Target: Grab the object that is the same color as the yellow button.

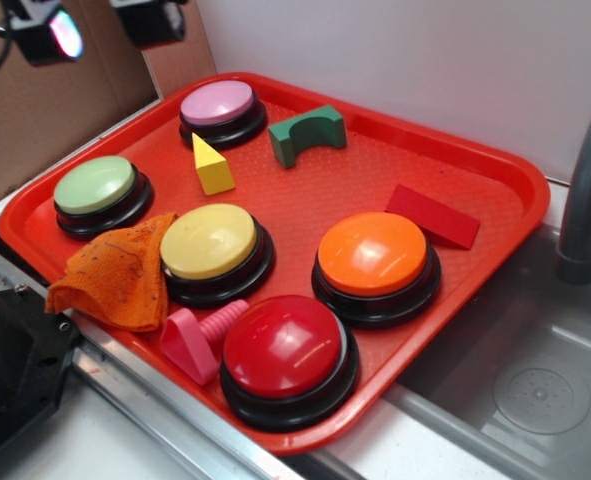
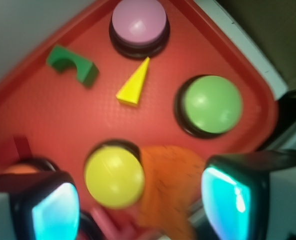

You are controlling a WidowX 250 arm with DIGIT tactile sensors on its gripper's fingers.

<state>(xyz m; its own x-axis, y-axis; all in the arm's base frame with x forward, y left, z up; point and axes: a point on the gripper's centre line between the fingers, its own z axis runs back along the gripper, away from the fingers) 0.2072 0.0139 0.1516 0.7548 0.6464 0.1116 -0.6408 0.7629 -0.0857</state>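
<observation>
The small yellow wedge block lies on the red tray between the pink-topped and yellow-topped buttons. The yellow button, with a black base, stands near the tray's front left. My gripper hangs high above the tray, roughly over the wedge. Its two fingers with cyan pads stand wide apart with nothing between them.
On the tray are a green arch block, a red wedge, an orange cloth, a pink toy bolt, and pink, light green, orange and red buttons. A sink and faucet lie right.
</observation>
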